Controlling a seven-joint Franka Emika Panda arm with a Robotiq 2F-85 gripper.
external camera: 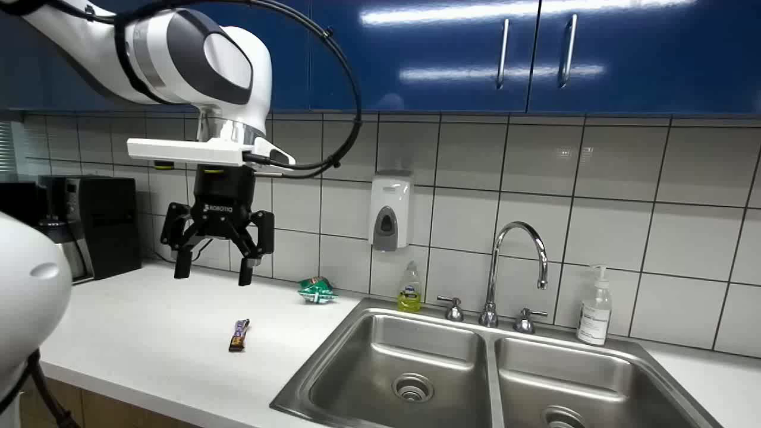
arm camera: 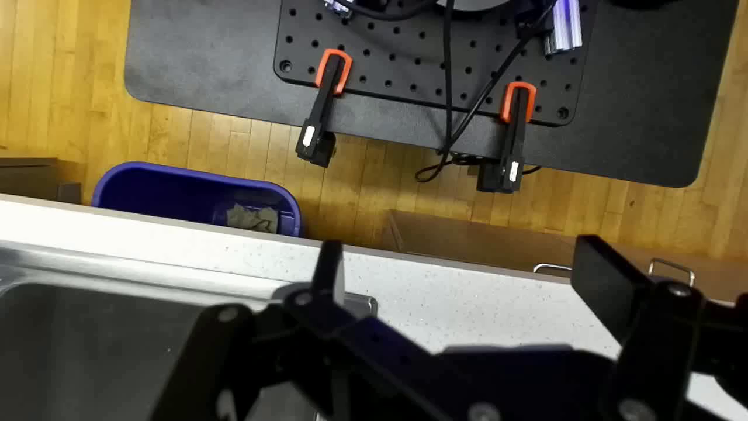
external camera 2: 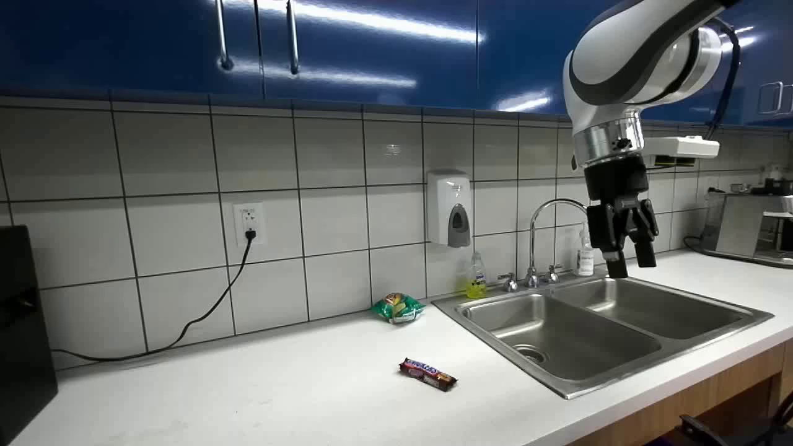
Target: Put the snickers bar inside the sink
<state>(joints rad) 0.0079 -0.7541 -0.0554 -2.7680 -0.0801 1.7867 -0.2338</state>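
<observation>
Hanging empty and spread, the claw (external camera: pixel 213 274) seems at the reaching step, and next it should align above the bar (external camera 2: pixel 427 374) on the worktop (external camera 2: pixel 248 396), then descend.

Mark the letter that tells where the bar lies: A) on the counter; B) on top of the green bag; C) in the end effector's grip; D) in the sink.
A: in both exterior views the bar lies on the white counter to one side of the sink, apart from the open end effector.
</observation>
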